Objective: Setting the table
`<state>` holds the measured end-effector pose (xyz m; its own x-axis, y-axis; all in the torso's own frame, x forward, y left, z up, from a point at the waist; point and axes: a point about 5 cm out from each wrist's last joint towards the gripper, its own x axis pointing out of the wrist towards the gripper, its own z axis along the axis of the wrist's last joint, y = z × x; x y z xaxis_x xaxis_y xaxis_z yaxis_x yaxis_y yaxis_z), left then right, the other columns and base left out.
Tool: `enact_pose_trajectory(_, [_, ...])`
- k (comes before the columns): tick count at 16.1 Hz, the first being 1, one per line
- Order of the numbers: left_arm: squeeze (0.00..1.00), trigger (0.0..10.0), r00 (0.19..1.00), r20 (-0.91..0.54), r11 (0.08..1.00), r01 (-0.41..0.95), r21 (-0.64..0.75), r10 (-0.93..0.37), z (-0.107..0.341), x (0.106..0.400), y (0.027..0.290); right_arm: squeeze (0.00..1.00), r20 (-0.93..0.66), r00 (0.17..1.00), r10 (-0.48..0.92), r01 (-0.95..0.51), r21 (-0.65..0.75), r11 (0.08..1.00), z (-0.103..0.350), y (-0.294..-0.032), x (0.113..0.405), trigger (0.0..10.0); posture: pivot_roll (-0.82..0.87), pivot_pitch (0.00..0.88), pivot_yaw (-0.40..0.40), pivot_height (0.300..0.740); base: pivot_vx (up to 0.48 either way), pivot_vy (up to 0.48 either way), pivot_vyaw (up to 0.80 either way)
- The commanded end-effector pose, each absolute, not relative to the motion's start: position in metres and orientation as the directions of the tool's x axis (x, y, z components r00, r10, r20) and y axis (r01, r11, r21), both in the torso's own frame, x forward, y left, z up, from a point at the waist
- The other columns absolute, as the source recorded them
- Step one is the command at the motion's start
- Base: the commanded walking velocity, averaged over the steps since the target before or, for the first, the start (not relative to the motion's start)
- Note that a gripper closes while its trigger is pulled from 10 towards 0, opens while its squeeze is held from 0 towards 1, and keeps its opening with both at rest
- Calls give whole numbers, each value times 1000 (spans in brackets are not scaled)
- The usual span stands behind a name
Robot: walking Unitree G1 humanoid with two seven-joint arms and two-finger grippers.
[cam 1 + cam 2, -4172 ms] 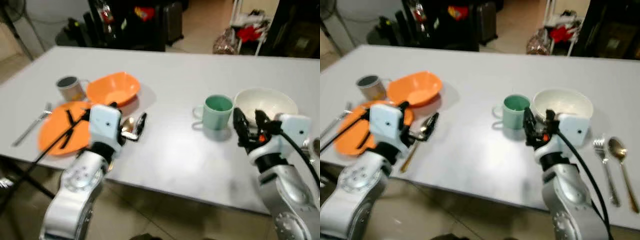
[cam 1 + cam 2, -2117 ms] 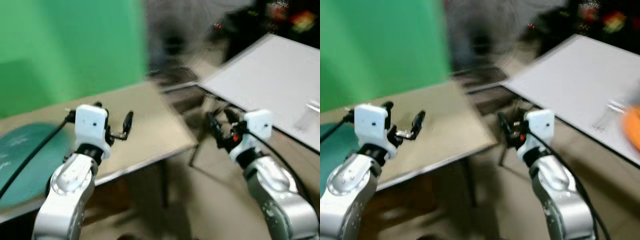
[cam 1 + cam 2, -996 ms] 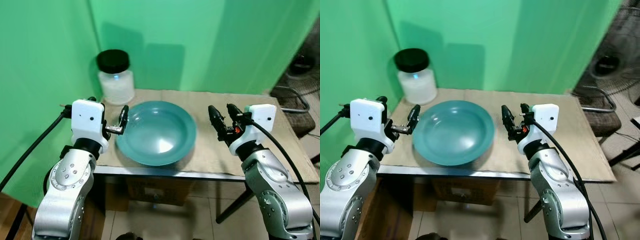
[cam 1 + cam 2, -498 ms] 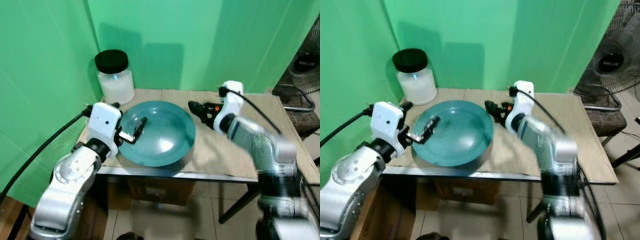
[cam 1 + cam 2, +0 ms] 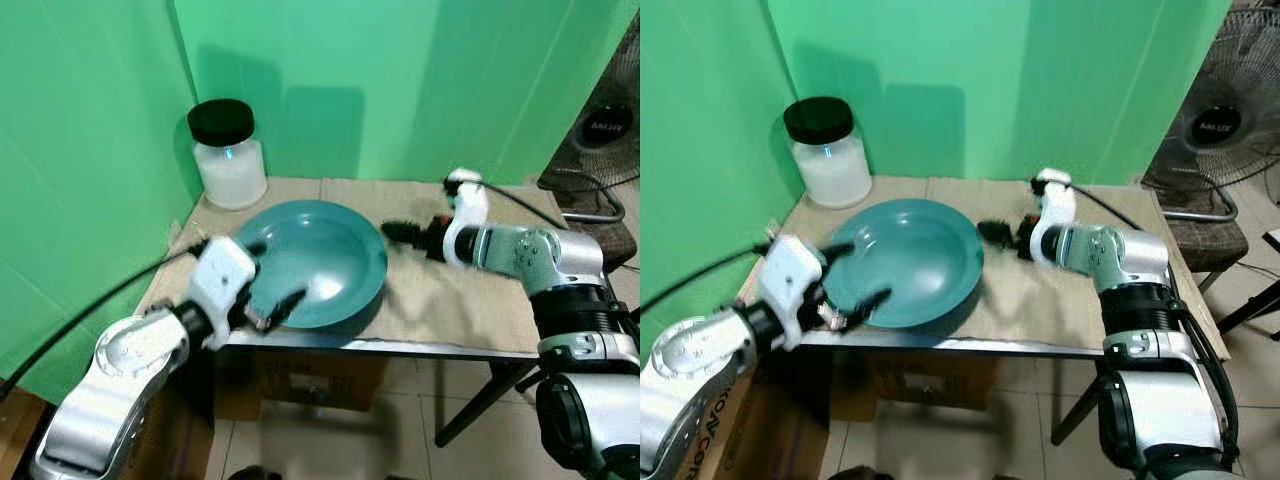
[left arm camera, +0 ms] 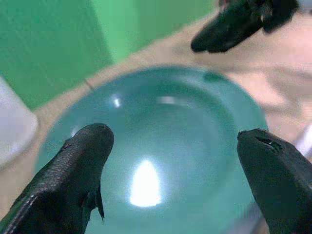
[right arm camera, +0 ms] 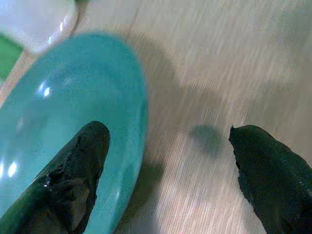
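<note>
While both end effectors sat spread, the plate [image 5: 318, 262] lay between them: left end effector [image 5: 270, 305] at its near rim, right end effector [image 5: 398, 232] beside its far-right rim.

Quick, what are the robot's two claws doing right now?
Left claw: open, holding nothing, at the near rim of the plate.
Right claw: open, holding nothing.

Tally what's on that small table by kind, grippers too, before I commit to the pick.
Teal plate: 1
White jar with black lid: 1
Grippers at the plate's rim, both open: 2, the left gripper at its near edge and the right gripper at its far-right edge
Total: 2 tabletop items, 2 grippers
</note>
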<state>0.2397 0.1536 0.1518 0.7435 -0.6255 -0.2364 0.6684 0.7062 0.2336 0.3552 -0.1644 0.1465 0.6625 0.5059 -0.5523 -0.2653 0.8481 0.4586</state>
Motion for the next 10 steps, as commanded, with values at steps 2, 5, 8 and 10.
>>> enact_pose_trajectory(2, [0, 10000, 768, -256, 727, 639, 250, -587, 143, 246, 163, 0, -554, 635, 539, -279, 486, 828, 144, -162, 355, 10000, -103, 0, -7, 740, 0, 0, 0])
enact_pose_trajectory(5, [0, 10000, 802, -218, 758, 597, 261, -556, 138, 264, 166, 0, -522, 663, 537, -271, 501, 822, 139, -156, 360, 10000, -102, 0, -17, 740, 0, 0, 0])
enact_pose_trajectory(8, [0, 10000, 807, -195, 767, 590, 251, -557, 132, 278, 165, 0, -510, 660, 551, -283, 511, 812, 140, -152, 362, 10000, -100, 0, -32, 740, 0, 0, 0])
enact_pose_trajectory(10, [0, 10000, 838, -213, 793, 545, 271, -503, 123, 289, 172, 0, -497, 669, 552, -285, 515, 809, 143, -153, 364, 10000, -100, 0, -32, 740, 0, 0, 0])
